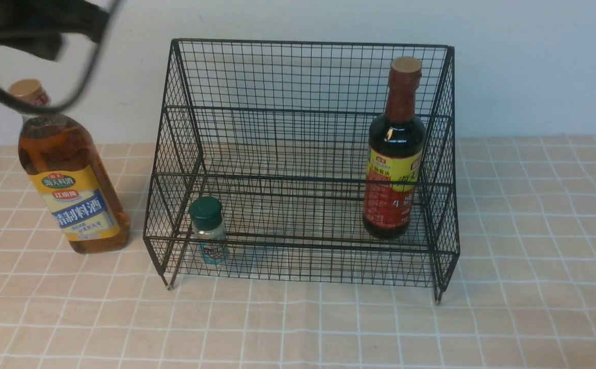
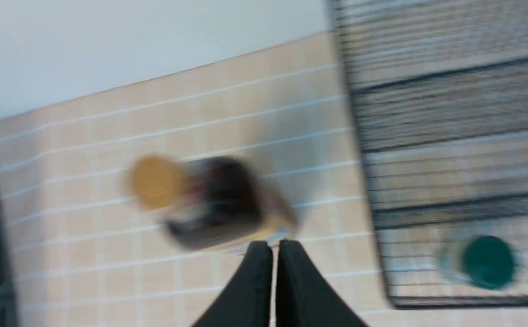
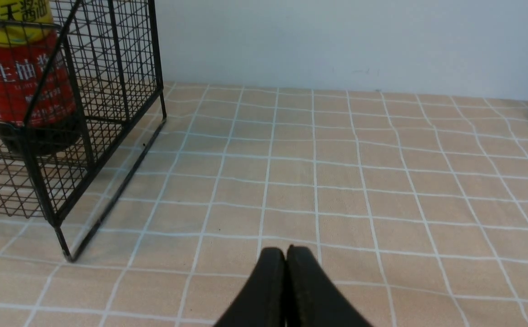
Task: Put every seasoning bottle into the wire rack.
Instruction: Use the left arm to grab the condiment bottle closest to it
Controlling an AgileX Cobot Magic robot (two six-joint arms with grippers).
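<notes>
The black wire rack [image 1: 303, 77] stands mid-table. The dark sauce bottle [image 1: 394, 154] stands upright on its lower step at the right and also shows in the right wrist view [image 3: 18, 77]. The green-capped shaker [image 1: 208, 230] stands in the rack's front left corner. The amber bottle [image 1: 70, 174] stands on the cloth left of the rack, outside it. My left gripper [image 2: 271, 245] is shut and empty, high above the amber bottle [image 2: 209, 204]; that view is motion-blurred. My right gripper [image 3: 286, 252] is shut and empty, low over the cloth to the right of the rack [image 3: 109, 68].
A tan checked cloth [image 1: 534, 230] covers the table up to a white wall behind. My left arm and its cable [image 1: 31, 25] hang blurred at the top left, over the amber bottle's cap. The rack [image 2: 450, 113] and the shaker [image 2: 486, 261] show in the left wrist view.
</notes>
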